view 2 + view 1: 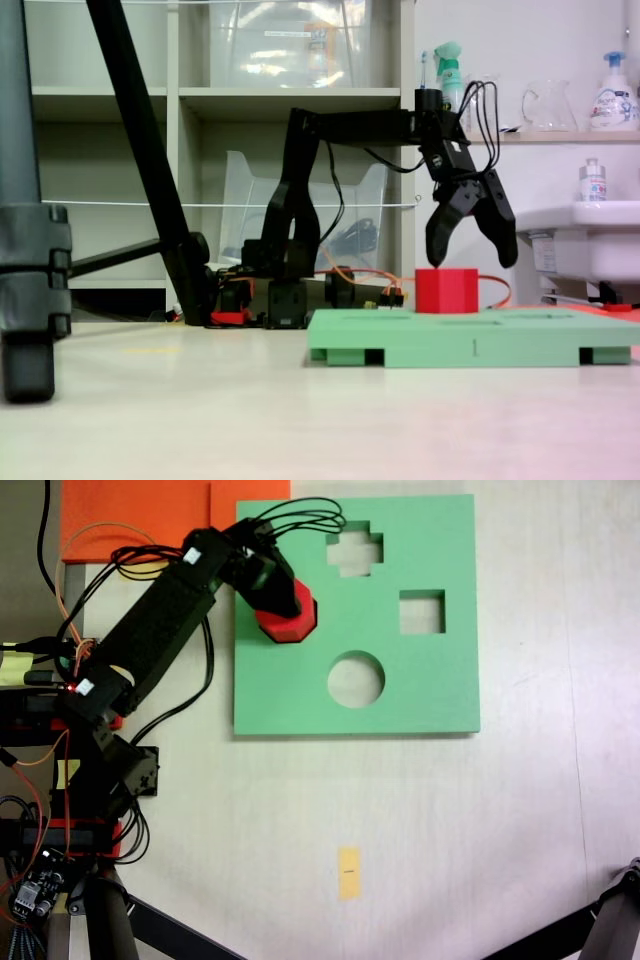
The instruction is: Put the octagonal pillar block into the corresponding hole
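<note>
The red octagonal pillar block (292, 625) (446, 291) stands upright at the upper left of the green foam board (440, 695) (440, 340), its top poking above the board's surface. My gripper (272, 592) (472, 258) hangs just over the block with its jaws spread apart, open and holding nothing. The fingertips (437, 255) are level with the block's top. The eight-sided cutout is hidden; whether the block sits in it I cannot tell. The cross cutout (354, 548), square cutout (421, 612) and round cutout (356, 678) are bare.
An orange sheet (150, 515) lies beyond the board's upper left. The arm's base and cables (90, 780) fill the left side. A yellow tag (348, 871) lies on the table. Tripod legs (140, 150) (610, 920) stand near the front.
</note>
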`<action>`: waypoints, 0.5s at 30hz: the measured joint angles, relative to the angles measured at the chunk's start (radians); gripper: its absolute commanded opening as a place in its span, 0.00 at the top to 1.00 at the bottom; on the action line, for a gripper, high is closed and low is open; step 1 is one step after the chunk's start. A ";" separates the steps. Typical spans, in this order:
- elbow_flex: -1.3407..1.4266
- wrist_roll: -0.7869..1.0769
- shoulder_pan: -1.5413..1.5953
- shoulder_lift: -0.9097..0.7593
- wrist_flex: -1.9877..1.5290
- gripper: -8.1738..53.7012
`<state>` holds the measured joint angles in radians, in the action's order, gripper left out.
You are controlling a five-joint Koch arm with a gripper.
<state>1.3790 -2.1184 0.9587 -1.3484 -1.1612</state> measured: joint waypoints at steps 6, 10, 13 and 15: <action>0.003 0.189 -0.026 -0.216 -0.038 0.03; 0.172 0.765 -0.192 -0.390 -0.064 0.04; 0.337 1.065 -0.331 -0.546 0.003 0.11; 0.431 1.273 -0.440 -0.640 0.072 0.11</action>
<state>1.8101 -0.8452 0.5185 -1.9880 -1.0891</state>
